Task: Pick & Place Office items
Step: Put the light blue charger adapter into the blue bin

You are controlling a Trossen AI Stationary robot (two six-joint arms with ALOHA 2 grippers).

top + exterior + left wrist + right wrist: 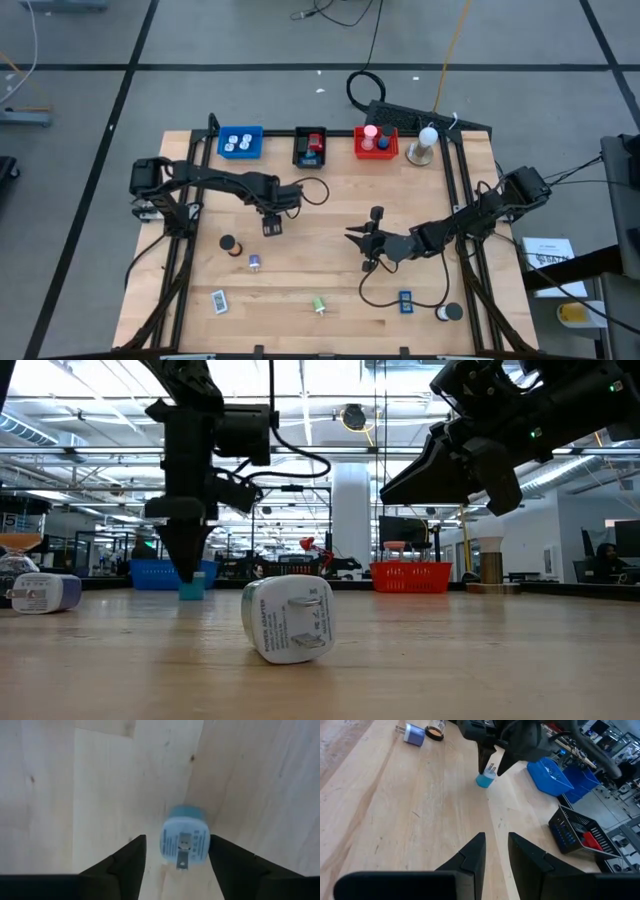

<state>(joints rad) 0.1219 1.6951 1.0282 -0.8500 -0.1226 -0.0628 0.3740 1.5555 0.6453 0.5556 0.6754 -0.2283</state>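
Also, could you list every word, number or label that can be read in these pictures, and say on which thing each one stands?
No text can be read anywhere.
White plug adapter: grey print on its face, too blurred to read.
Blue plug adapter between the left gripper's fingers: faint print, too blurred.
White sheet beside the table: dark lines, too small.
Flat white item: markings too small.

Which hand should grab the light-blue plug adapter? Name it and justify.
Left. The left hand already straddles the light-blue plug adapter, a finger on each side. The right hand hangs apart, mid-table, holding nothing.
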